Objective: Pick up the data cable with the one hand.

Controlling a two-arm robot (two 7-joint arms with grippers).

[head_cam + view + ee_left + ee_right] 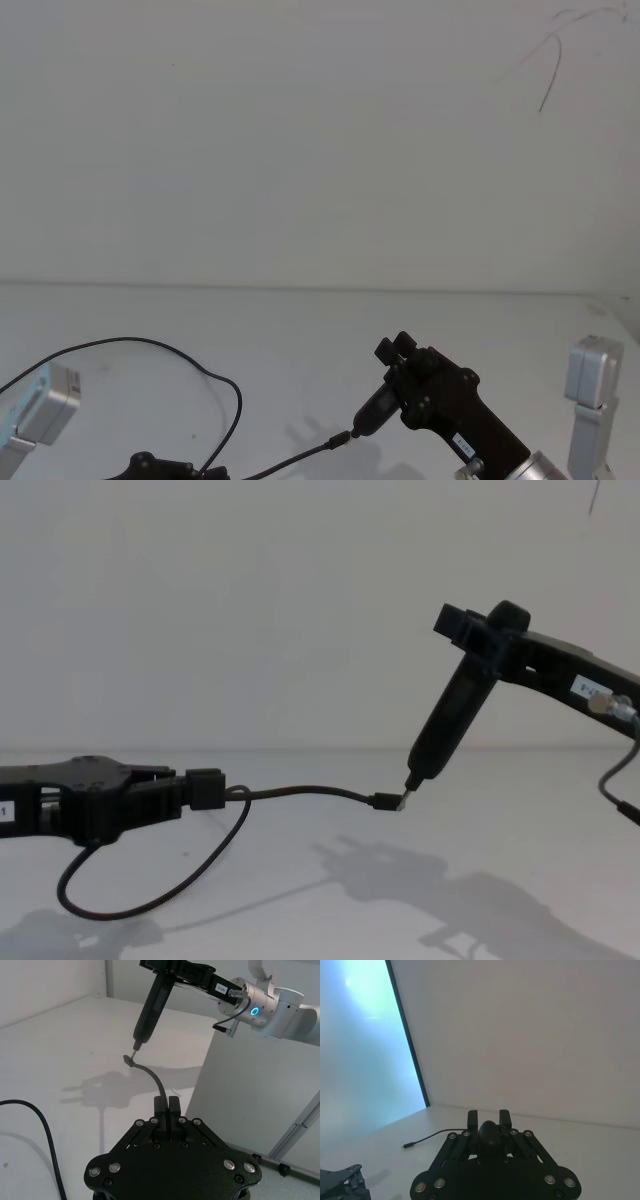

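White walls stand behind a pale desk point(300, 900) that carries nothing but shadows and a cord.

On the robot's right, the right end effector point(470, 630) reaches in high. Its fingers are pressed onto a long dark tapered tool point(450, 720), whose metal tip points down at the plug.

On the robot's left, the left end effector point(205, 788) lies low and nearly level. Its fingers point(173, 1108) are pinched on the data cable point(300, 792), a little behind the free plug point(385, 801). This short end stands out in the air toward the tool tip. The rest of the cable hangs in a loop down to the desk.

I judge that the risk is at the plug. The free end bends easily, so if the tool pushes it sideways, it may swing away or slip through the pinch.

From the side, the chest view shows how the tip and the plug stand nearly touching. From behind the fingers, the left wrist view shows the grip itself and a blue ring light point(254, 1011) on the right wrist.
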